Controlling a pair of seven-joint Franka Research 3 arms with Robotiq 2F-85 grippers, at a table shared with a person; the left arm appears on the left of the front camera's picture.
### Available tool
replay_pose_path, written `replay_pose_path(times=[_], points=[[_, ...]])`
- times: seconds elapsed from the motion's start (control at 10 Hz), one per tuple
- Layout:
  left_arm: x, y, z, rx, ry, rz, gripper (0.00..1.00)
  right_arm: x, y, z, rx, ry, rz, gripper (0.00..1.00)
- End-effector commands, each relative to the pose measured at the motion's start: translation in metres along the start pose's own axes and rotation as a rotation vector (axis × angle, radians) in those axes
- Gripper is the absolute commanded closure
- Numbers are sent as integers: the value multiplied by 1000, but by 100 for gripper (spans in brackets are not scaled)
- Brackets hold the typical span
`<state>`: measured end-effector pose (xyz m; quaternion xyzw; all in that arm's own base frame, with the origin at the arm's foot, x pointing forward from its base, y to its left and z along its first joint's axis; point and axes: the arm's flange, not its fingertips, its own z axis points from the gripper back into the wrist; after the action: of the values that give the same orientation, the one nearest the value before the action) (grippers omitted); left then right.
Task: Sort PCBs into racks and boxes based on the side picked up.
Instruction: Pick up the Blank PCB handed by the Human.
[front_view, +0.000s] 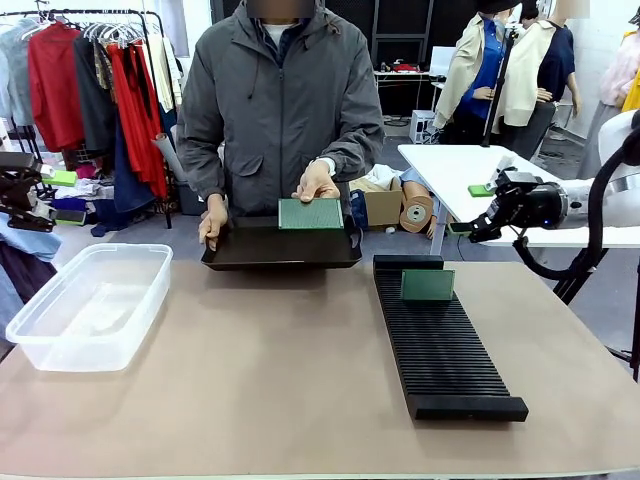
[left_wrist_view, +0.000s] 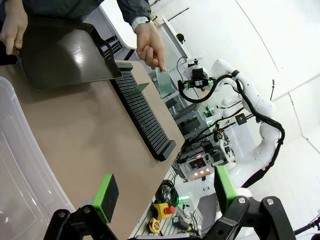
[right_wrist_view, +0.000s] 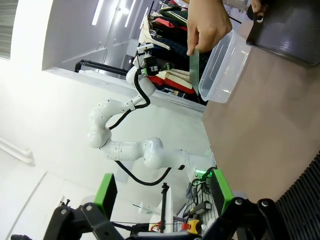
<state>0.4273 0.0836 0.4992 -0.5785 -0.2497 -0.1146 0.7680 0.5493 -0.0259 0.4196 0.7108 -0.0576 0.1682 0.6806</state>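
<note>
Two PCBs were in sight. One PCB (front_view: 310, 214) stood upright over the dark tray (front_view: 260, 248) at the table's (front_view: 250, 370) far edge. The person's hand (front_view: 318, 183) pinched it at the top corner, with the lighter dotted face toward the robot. It was probably held that way to leave the other edges free for a gripper and to show which side was up. The person's other hand (front_view: 212, 220) gripped the tray's left end, apparently to steady it.

The second PCB (front_view: 428, 285) stood on edge in a slot at the far end of the rack (front_view: 445, 350), which ran far-to-near along the table's right side. Its near face looked plainer and darker. The box (front_view: 75, 345) sat at the table's left edge, and nothing could be seen in it.

The right gripper (front_view: 478, 212) hung beyond the far right corner, above table height. Its jaws were fully spread and empty, and its fingers pointed toward the offered board. The left gripper (left_wrist_view: 165, 192) hovered by the left edge beside the box, pads wide apart and holding nothing.

Judgement: a handover was pending. The dotted face would decide between rack and box.
</note>
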Motion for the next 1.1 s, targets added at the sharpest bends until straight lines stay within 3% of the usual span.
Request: replay_pose_path(times=[0.0, 0.4, 1.0], points=[[0, -3, 1, -7, -4, 9, 0, 28, -11, -7, 40, 5, -61, 0], [0, -3, 1, -7, -4, 9, 0, 41, -37, -33, -15, 17, -125, 0], [0, -3, 1, -7, -4, 9, 0, 35, -47, -73, -95, -33, -70, 0]])
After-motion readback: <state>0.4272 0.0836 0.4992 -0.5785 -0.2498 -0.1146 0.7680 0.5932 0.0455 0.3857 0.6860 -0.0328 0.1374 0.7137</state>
